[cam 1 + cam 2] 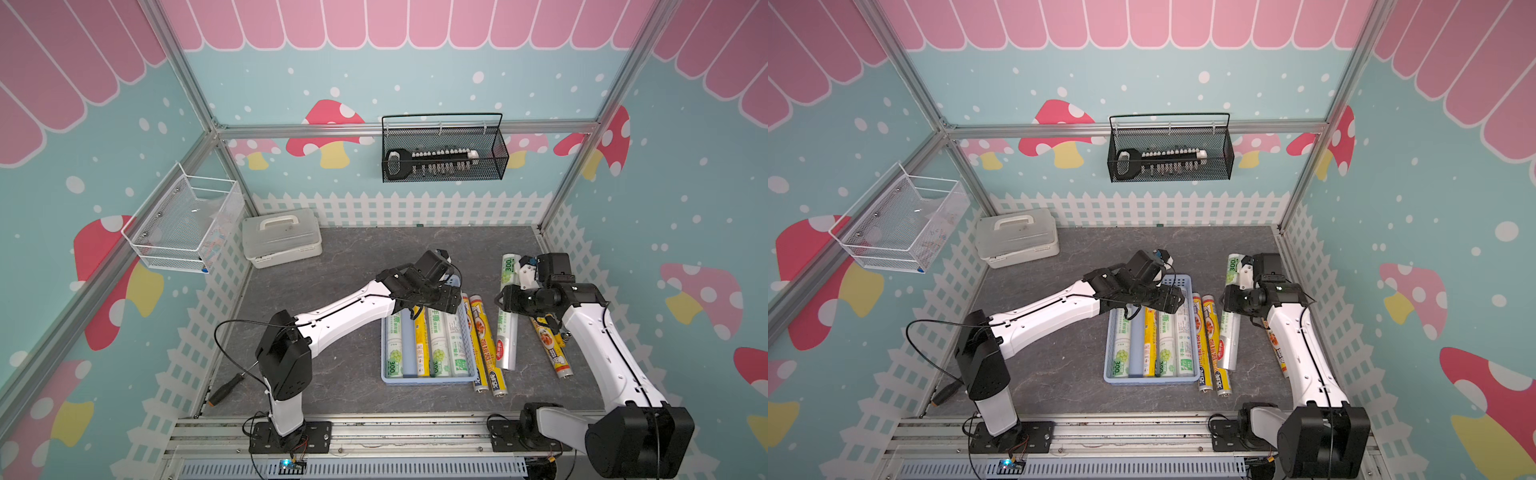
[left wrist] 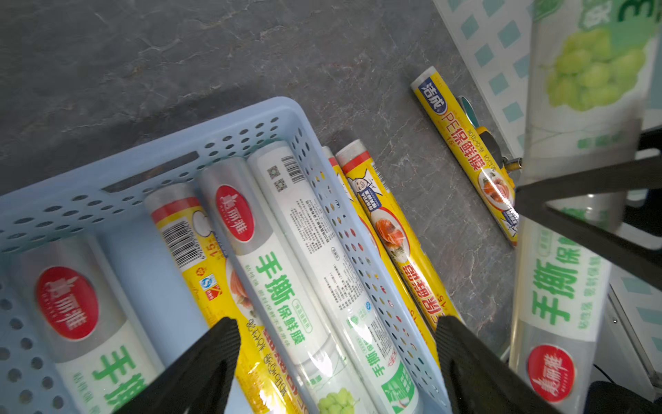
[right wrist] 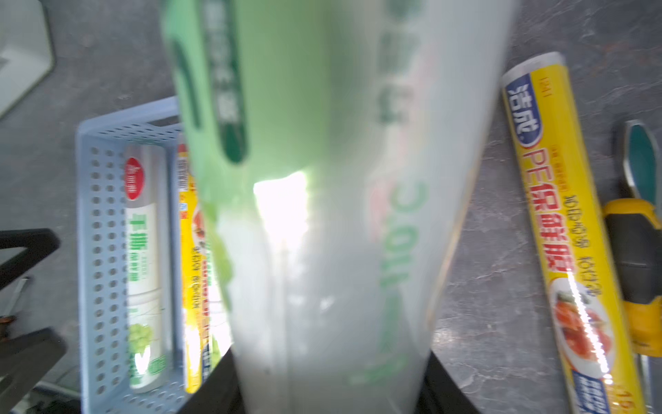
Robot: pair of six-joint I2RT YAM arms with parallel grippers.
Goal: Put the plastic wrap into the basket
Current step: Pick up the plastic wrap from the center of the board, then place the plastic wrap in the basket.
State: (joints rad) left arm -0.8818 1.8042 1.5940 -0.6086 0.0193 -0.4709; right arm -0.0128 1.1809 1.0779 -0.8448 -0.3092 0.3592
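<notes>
The light blue basket (image 1: 428, 379) stands in the lower middle of both top views, on the grey table (image 1: 332, 365). 4 rolls of plastic wrap lie in it along its length. The leftmost white roll (image 1: 395, 349) is against the left wall. Then comes a bare strip of basket floor, then a yellow roll (image 1: 422, 345). After it the middle white roll (image 1: 438, 349) and the rightmost white roll (image 1: 457, 345) lie side by side up to the right wall.

Just outside this wall, 2 more yellow rolls lie on the table, about parallel to the basket: the inner yellow roll (image 1: 477, 361) and the outer yellow roll (image 1: 488, 345), close together.

The left gripper (image 1: 449, 305) hangs over the upper end of the basket in both top views. In the left wrist view its fingers (image 2: 200, 369) are spread wide, with nothing between them.

The right gripper (image 1: 507, 301) is to the right of the basket and pinches a clear roll (image 1: 508, 328) with green print. In the right wrist view this roll fills the centre, blurred, between the black fingers (image 3: 444, 394) at the lower edge. It is right of the 2 yellow rolls. It is held up off the table.

1 more roll, the far right yellow roll (image 1: 555, 357), lies at an angle partly under the right arm. A tool with a yellow and black handle (image 3: 641, 272) lies just beside it.
</notes>
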